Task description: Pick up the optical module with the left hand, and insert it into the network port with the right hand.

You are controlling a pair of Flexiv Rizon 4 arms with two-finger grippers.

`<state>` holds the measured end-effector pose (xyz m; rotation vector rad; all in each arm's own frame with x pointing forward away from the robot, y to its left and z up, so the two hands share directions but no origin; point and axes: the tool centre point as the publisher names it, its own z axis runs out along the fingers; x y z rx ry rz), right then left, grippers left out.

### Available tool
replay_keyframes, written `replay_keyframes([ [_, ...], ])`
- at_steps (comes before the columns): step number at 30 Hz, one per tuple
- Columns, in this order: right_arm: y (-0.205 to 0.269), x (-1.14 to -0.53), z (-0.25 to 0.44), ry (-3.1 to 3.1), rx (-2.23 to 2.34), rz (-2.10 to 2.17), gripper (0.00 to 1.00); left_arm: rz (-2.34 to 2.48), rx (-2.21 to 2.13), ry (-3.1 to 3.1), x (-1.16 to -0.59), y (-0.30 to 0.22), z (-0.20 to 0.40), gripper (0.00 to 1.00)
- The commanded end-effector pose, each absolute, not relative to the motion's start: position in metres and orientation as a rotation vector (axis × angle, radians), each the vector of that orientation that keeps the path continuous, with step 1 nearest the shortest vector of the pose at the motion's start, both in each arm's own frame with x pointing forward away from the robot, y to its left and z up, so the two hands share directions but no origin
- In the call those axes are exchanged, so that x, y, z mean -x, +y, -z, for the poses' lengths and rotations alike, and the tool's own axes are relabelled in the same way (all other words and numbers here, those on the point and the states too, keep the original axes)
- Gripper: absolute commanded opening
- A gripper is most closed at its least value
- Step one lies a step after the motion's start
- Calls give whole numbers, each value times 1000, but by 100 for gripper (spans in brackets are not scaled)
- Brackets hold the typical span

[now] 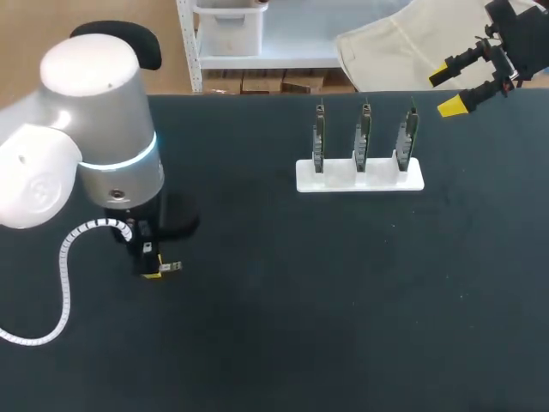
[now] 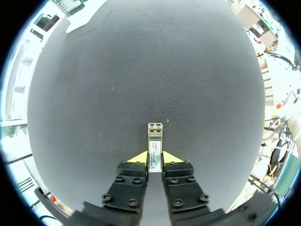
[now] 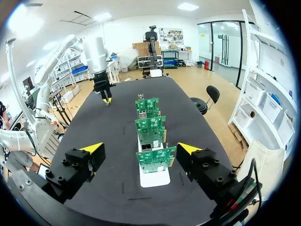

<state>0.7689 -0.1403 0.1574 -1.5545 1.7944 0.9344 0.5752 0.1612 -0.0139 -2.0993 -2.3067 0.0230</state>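
Toward the desk's left edge, left gripper (image 1: 157,269) points down at the black desk (image 1: 283,300), close over its surface. Left wrist view: both yellow-tipped fingers (image 2: 139,157) are pressed onto the sides of the optical module (image 2: 155,137), a firm narrow pinch, and the module's front end sticks out past the tips toward the desk. Cannot tell if the module touches the desk. Three green boards (image 1: 364,136) stand upright side by side in a white stand (image 1: 360,176) near the far edge, right of middle, well apart from the module. Right gripper (image 1: 455,88) is at the far right corner, fingers spread wide, holding nothing. Right wrist view: boards (image 3: 155,160) line up ahead of the open right gripper (image 3: 141,149), one behind another, with the left gripper (image 3: 107,100) far beyond them.
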Motion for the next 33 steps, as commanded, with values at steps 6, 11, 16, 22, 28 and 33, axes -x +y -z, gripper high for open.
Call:
replay_keyframes([
  [6, -140, -767, -157, 1795, 1552, -928, 100, -544, 2185, -2467, -585, 151, -32, 0],
  [11, -140, -767, -157, 1795, 1552, -928, 100, -672, 2312, -2456, -590, 132, -64, 0],
  [16, -140, -767, -157, 1795, 1552, -928, 100, -691, 2372, -2456, -592, 124, -81, 0],
  [22, -140, -767, -157, 1795, 1552, -928, 100, -691, 2372, -2456, -592, 124, -81, 0],
  [28, -140, -767, -157, 1795, 1552, -928, 100, -697, 2312, -2458, -582, 133, -71, 0],
  [33, -140, -767, -157, 1795, 1552, -928, 100, -805, 2294, -2542, -589, 126, -83, 0],
])
